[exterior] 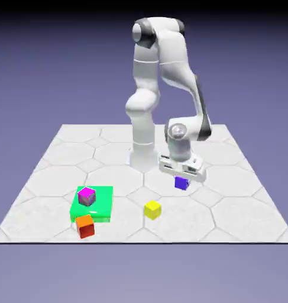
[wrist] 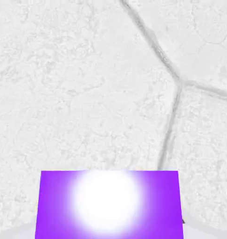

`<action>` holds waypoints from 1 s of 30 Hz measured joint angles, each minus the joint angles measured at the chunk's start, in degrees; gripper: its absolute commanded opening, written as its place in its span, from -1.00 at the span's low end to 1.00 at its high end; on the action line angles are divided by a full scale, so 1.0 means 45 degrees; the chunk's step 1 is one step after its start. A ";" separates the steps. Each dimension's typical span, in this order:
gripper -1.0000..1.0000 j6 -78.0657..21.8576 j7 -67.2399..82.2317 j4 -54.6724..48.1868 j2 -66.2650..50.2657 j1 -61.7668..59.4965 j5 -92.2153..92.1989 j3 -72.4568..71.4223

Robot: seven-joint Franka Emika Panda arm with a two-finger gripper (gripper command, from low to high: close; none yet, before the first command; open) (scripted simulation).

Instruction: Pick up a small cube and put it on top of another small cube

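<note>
Glossy white rounded arm (exterior: 145,100) with dark grey joint caps

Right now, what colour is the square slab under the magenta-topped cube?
Bright green; shows best in the exterior view.

Tabletop (exterior: 125,231): pale, stone-like, with grey veins
Green slab (exterior: 102,210): flat, toward the exterior view's left
Orange-red cube (exterior: 85,227): at the slab's near edge
Yellow cube (exterior: 152,209): well apart from the slab
Violet-blue cube (exterior: 181,183): contact with tabletop unclear
Robot base (exterior: 143,159): far side
</note>
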State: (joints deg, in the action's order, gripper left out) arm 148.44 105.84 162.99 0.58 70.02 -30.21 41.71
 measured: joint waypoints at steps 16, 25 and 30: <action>-1.00 -0.3929 -0.2910 -0.4426 -0.0368 -0.4929 0.1495 0.6430; -1.00 -0.4778 -0.2011 -0.5631 -0.2321 -0.7494 -0.0552 0.6493; 1.00 -0.4487 -0.0387 -0.5495 -0.4094 -0.8903 -0.2862 0.4736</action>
State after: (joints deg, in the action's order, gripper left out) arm 128.25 104.10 138.27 -17.84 29.95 -43.09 63.03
